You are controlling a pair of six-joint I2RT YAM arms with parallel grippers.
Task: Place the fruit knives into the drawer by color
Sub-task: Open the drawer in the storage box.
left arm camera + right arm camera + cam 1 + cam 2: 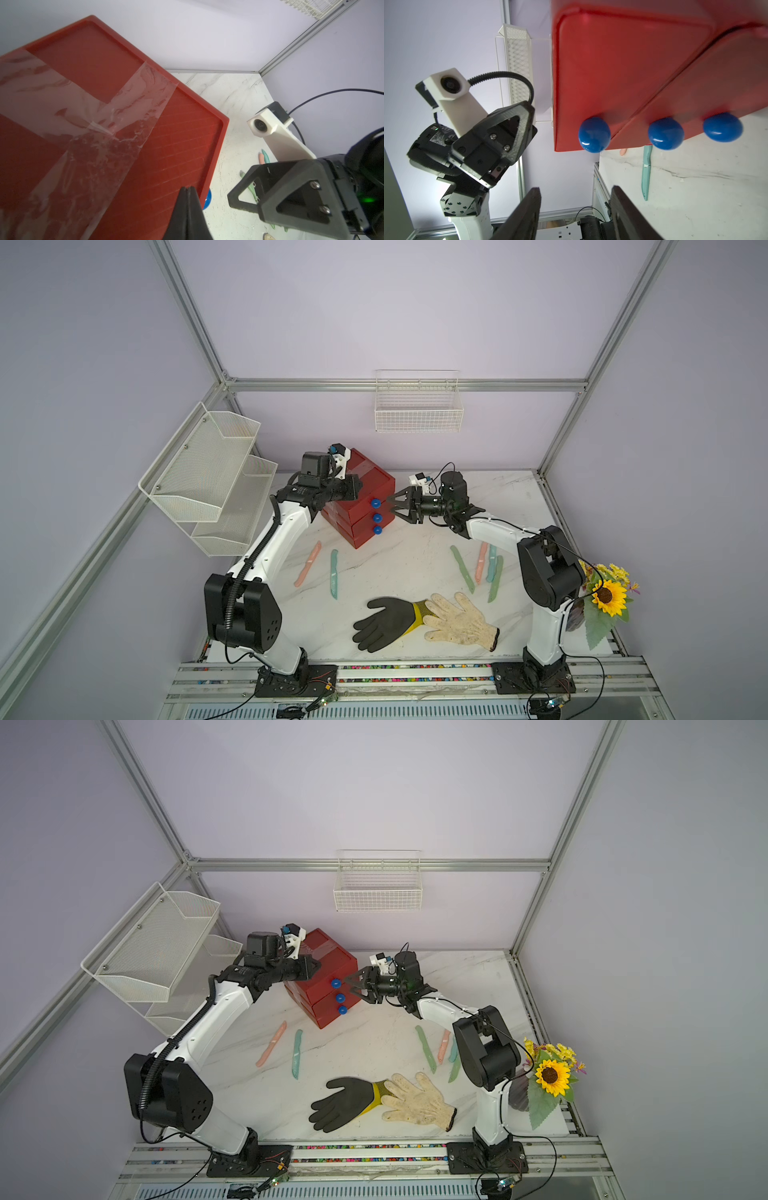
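Right wrist view: our right jaws gape before the top knob [594, 134]. Our left jaws sit shut over the drawer [170, 145]. Closing off-centre, we could slip off.

The drawer [370, 477] stood far-centre on the table [407, 564], with two fruit knives [308, 564] near-left, four fruit knives [481, 563] near-right, and gloves [457, 620] nearest.

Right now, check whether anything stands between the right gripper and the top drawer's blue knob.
Nothing visible does. The right gripper stands open just in front of the top blue knob on the red cabinet, with only open air between them in both top views.
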